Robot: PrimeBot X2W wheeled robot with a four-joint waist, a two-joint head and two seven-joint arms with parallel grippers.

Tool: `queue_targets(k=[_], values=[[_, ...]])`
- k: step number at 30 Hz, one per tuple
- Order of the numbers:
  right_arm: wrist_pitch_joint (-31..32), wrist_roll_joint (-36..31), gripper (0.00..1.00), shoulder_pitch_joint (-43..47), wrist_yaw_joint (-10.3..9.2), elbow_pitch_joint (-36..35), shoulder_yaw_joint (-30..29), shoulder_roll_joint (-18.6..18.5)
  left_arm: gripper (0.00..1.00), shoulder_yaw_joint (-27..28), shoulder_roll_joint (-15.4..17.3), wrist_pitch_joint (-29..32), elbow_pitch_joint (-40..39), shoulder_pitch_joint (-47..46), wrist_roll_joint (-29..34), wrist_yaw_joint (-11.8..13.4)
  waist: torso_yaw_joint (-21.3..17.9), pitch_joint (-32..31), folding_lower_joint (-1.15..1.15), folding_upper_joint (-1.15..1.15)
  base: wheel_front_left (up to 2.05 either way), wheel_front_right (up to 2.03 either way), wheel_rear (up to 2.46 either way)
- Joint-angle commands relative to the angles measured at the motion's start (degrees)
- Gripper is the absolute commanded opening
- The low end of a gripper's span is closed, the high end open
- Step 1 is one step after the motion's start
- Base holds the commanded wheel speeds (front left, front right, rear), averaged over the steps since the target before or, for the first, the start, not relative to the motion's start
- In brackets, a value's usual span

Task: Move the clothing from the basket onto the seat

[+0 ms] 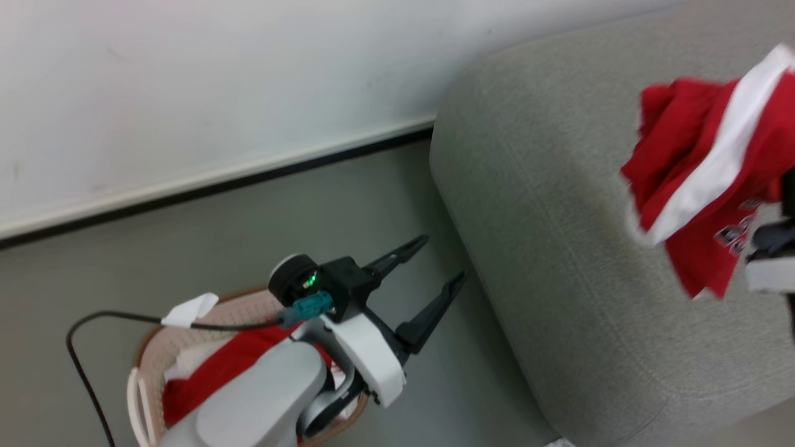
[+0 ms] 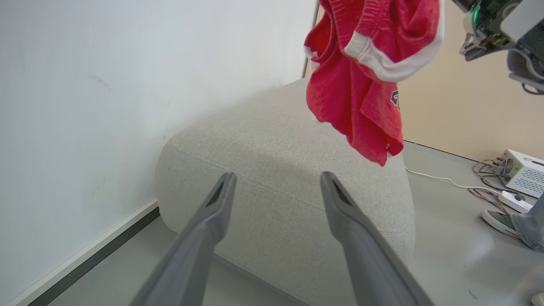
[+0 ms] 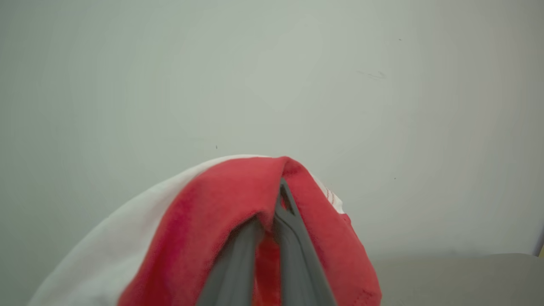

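Note:
A red garment point(image 1: 695, 161) with a white band and dark lettering hangs in the air above the grey seat point(image 1: 559, 236). My right gripper point(image 3: 272, 212) is shut on this clothing, whose red fabric point(image 3: 238, 199) drapes over the fingers. From the left wrist view the same garment point(image 2: 361, 80) dangles over the seat point(image 2: 272, 170). My left gripper point(image 1: 444, 257) is open and holds nothing; it hovers above the floor between basket and seat. The basket point(image 1: 152, 354) sits at the lower left with more red clothing point(image 1: 217, 372) inside, partly hidden by my left forearm.
A white wall with a dark baseboard point(image 1: 217, 180) runs behind the basket and seat. A black cable point(image 1: 81, 366) loops over the floor on the left. A white box with wires point(image 2: 520, 172) and a person's shoe point(image 2: 501, 221) lie on the floor beyond the seat.

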Motion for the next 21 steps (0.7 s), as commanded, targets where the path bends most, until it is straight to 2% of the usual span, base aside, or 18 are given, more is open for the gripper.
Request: queue_targets(k=[1,12,17,21], values=[[0.04,0.9,0.0,-1.24,-0.12,0.25,-0.4,-0.16,1.0,0.2,0.69,0.33,-0.22,-0.71,0.69,-0.16,1.8,4.0,0.0,-0.01,0.0,0.0,0.0],[0.04,7.23,0.0,-17.55,-0.12,9.93,-7.26,-8.68,1.0,0.68,4.09,4.81,-4.87,-10.24,4.31,-0.5,6.77,20.77,0.0,-0.01,0.0,0.0,0.0],[0.04,9.11,0.0,-22.96,-0.12,15.52,-8.23,-12.48,1.0,1.19,5.28,5.66,-6.31,-12.4,5.18,-0.04,8.56,25.3,0.0,-0.01,0.0,0.0,0.0],[0.15,10.53,0.0,-25.74,-0.12,21.88,-6.83,-14.94,1.0,1.38,5.81,5.69,-7.04,-13.28,5.71,0.11,9.78,27.36,0.0,-0.01,0.0,0.0,0.0]])
